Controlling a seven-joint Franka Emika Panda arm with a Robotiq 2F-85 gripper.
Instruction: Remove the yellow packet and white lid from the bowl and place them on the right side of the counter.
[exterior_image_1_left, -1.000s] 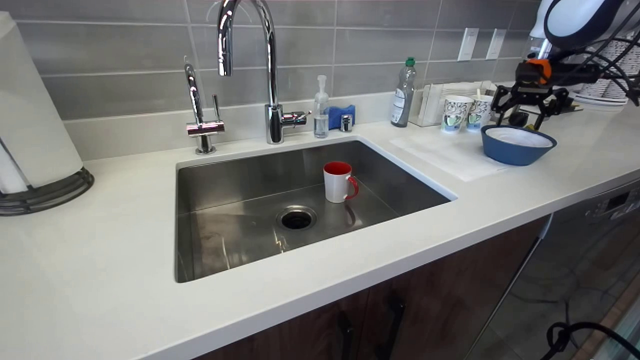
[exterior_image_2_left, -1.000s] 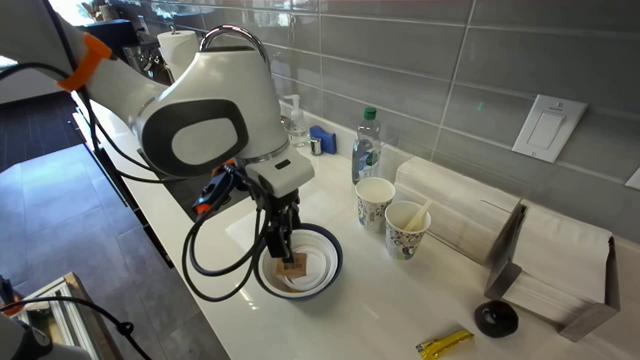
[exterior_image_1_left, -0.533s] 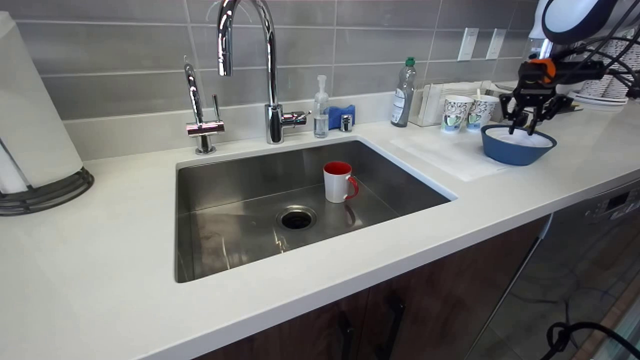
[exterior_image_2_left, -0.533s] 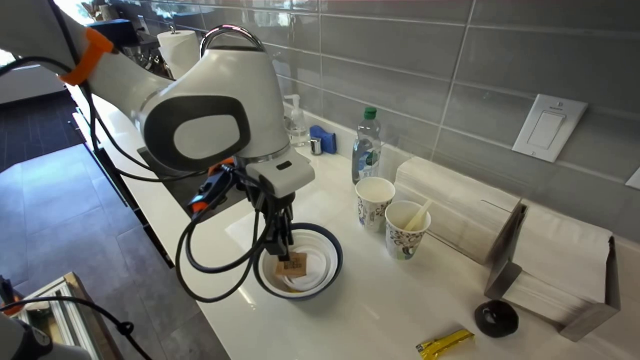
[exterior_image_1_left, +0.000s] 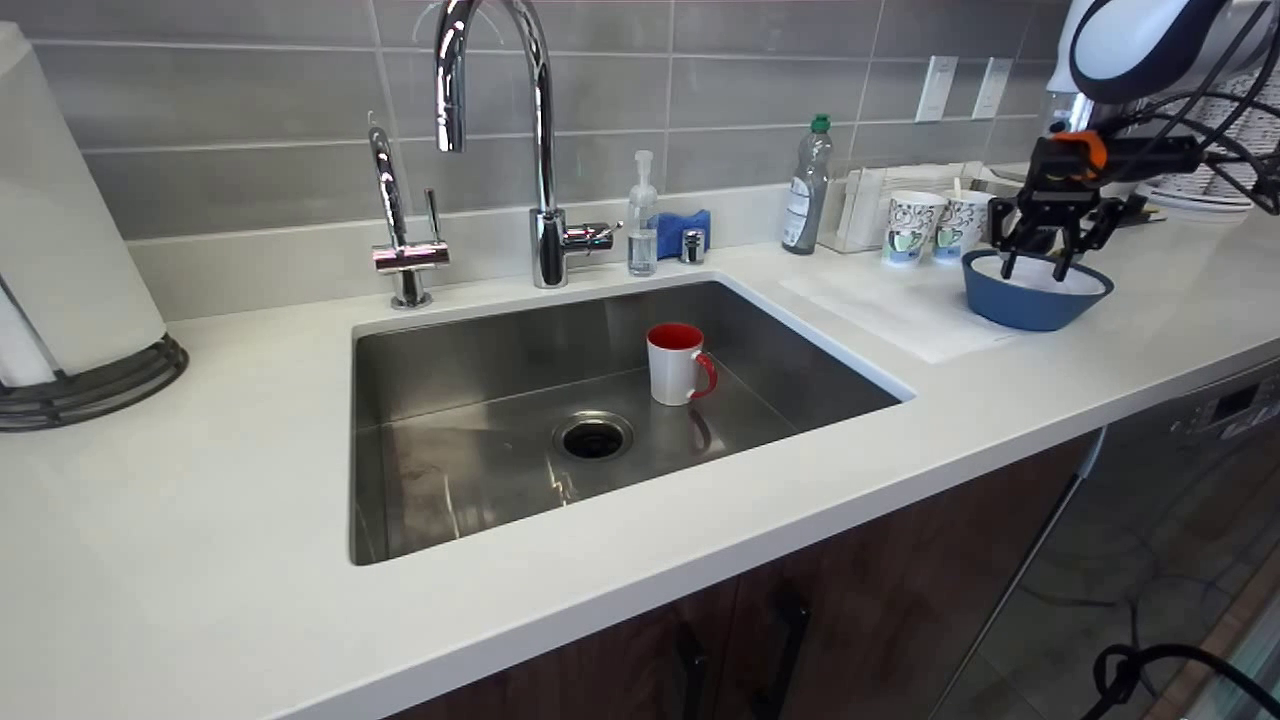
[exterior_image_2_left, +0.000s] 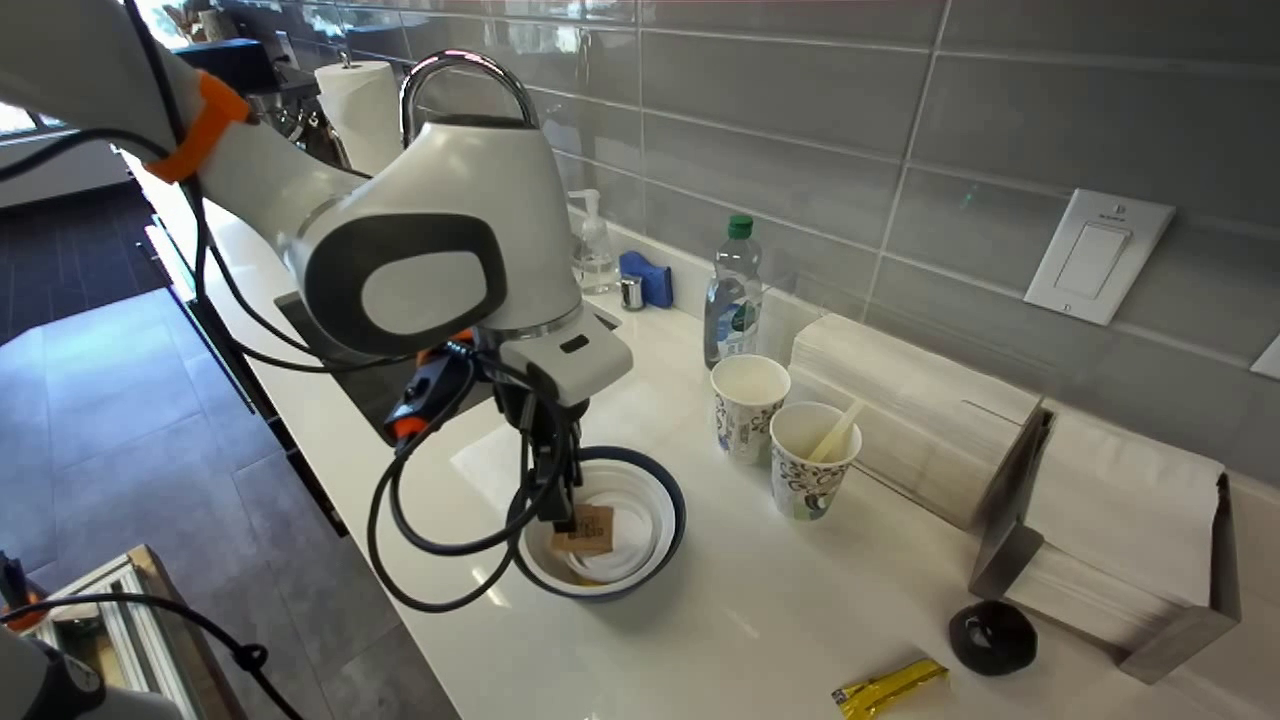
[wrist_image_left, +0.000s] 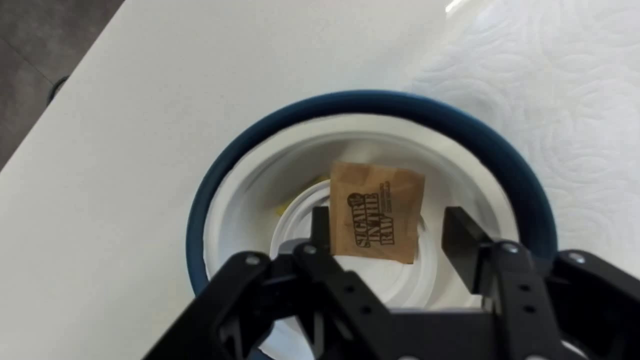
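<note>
One packet (wrist_image_left: 377, 215) reads "Sugar in the Raw"; finer print (wrist_image_left: 386, 198) seems illegible.

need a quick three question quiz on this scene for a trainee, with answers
1. True or false: the end effector is open.
2. Where is the white lid? a) in a paper cup b) in the blue bowl c) behind the soap bottle
3. Fill in: the red-and-white mug stands in the ____.

Key: 1. True. 2. b. 3. sink.
</note>
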